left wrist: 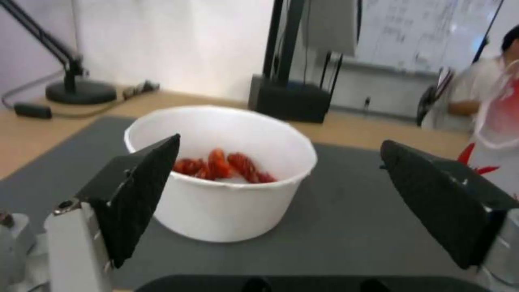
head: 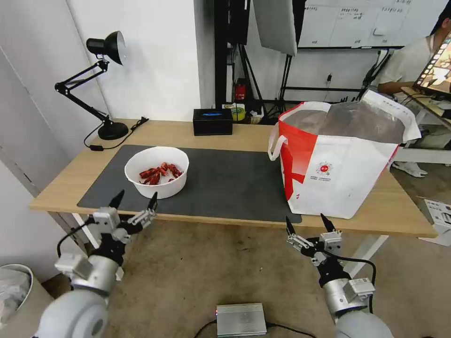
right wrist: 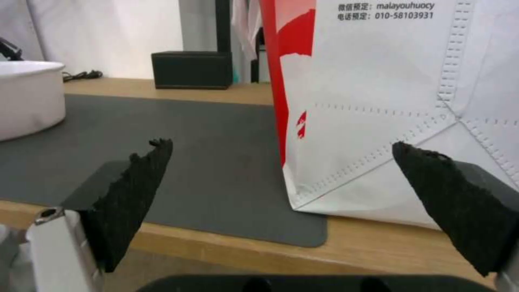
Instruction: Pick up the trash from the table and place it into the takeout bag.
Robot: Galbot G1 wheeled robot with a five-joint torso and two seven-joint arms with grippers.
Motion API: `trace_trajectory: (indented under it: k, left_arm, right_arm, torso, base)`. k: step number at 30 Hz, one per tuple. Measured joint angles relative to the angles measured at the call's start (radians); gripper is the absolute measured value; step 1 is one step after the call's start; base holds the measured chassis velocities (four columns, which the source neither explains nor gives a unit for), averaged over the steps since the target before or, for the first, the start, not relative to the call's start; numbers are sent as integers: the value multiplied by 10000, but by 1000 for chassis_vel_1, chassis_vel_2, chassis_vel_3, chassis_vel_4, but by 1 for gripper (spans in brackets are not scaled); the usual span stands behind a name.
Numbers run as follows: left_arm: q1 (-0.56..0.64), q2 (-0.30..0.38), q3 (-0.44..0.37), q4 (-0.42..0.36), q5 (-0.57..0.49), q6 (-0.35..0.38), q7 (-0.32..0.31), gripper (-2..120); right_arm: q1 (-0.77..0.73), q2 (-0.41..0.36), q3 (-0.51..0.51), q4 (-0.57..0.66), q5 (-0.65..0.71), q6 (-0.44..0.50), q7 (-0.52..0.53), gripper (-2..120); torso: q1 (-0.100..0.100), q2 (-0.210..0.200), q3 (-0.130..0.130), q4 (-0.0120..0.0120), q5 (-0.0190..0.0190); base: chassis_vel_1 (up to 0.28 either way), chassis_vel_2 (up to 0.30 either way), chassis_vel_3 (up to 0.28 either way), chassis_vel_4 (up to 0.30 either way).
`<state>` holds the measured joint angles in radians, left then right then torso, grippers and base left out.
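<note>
Wood table [head: 70, 180]: bowl [head: 157, 172], takeout bag [head: 338, 159], lamp [head: 101, 84], tissue box [head: 213, 121]; left gripper [head: 134, 201], right gripper [head: 307, 223] agape, empty.

Silver-grey arms with black cables end in pointed black, seemingly rough-textured claw fingers [head: 152, 201].

White wall [head: 155, 56] ahead of me, black desk lamp [head: 101, 84] far left, whiteboard [head: 352, 21] behind, beige carpet floor [head: 211, 272], silver box [head: 241, 319] by my base
</note>
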<state>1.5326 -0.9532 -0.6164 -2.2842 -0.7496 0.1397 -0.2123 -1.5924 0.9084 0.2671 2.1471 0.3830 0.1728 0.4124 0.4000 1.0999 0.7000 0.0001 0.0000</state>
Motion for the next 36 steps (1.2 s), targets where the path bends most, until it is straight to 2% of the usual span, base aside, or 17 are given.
trace_trajectory:
  k: [1,3,4,6,7,9,10,11,13,14,17,19,21,25,30,31,36]
  left_arm:
    - [0,0,0,0,0,0,0,100]
    - [-552,721,-75,-52,-1341,707,-533,100]
    - [-552,721,-75,-52,-1341,707,-533,100]
    - [-1048,1404,-160,-40,-2652,1269,-1059,100]
    - [-1048,1404,-160,-40,-2652,1269,-1059,100]
    - [-1507,2151,-269,87,-4051,1713,-1462,100]
    - [-1507,2151,-269,87,-4051,1713,-1462,100]
    - [-1744,2448,-272,167,-4573,1946,-1602,100]
    - [-2461,3004,-63,459,-5410,2345,-1960,100]
    - [-2461,3004,-63,459,-5410,2345,-1960,100]
    - [-3448,3416,419,903,-6401,2769,-2509,100]
    - [-4418,3630,1046,1481,-7053,3124,-3024,100]
    - [-5131,3688,1546,2074,-7361,3509,-3437,100]
    - [-5849,3716,2039,2759,-7644,3966,-3622,100]
    - [-6603,3713,2735,3375,-7704,4149,-3767,100]
    - [-7254,3668,3297,3832,-7759,4205,-3842,100]
    - [-8039,3555,3907,4347,-7784,4247,-3880,100]
  right_arm:
    - [0,0,0,0,0,0,0,100]
    - [0,-2,2,2,1,0,-2,100]
    - [0,-2,2,2,1,0,-2,100]
    - [0,-2,3,3,1,0,-2,100]
    - [0,-2,3,3,1,0,-2,100]
    - [0,-2,5,5,2,0,-5,100]
    - [0,-2,5,5,2,0,-5,100]
    - [1,-3,5,6,1,0,-6,100]
    - [1,-3,5,7,2,0,-9,100]
    - [1,-3,5,7,2,0,-9,100]
    - [0,-3,5,8,2,1,-10,100]
    - [1,-3,5,8,2,2,-10,100]
    - [1,-3,6,8,2,3,-9,100]
    - [1,-3,6,8,2,3,-10,100]
    - [1,-3,5,8,3,3,-13,100]
    - [1,-3,6,8,3,4,-12,100]
    - [1,-4,6,9,2,4,-12,100]
  torso:
    - [0,0,0,0,0]
    - [0,0,0,-2,-1]
    - [0,0,0,-2,-1]
    - [0,0,0,-2,0]
    - [0,0,0,-2,0]
    - [1,0,1,-1,-2]
    - [1,0,1,-1,-2]
    - [0,0,1,0,0]
    - [0,0,1,0,0]
    - [0,0,1,0,0]
    - [0,0,1,0,-2]
    - [0,0,0,-2,3]
    - [1,0,1,-2,-3]
    - [1,-1,1,1,0]
    - [0,0,0,1,-3]
    - [1,-1,1,-2,-1]
    - [0,0,1,-2,2]
  base:
    - [0,0,0,0]
    - [0,0,0,0]
    - [0,0,0,0]
    - [0,0,0,0]
    - [0,0,0,0]
    - [0,0,0,0]
    - [0,0,0,0]
    - [0,0,0,0]
    - [0,0,0,0]
    - [0,0,0,0]
    - [0,0,0,0]
    - [0,0,0,0]
    - [0,0,0,0]
    - [0,0,0,0]
    - [0,0,0,0]
    - [0,0,0,0]
    - [0,0,0,0]
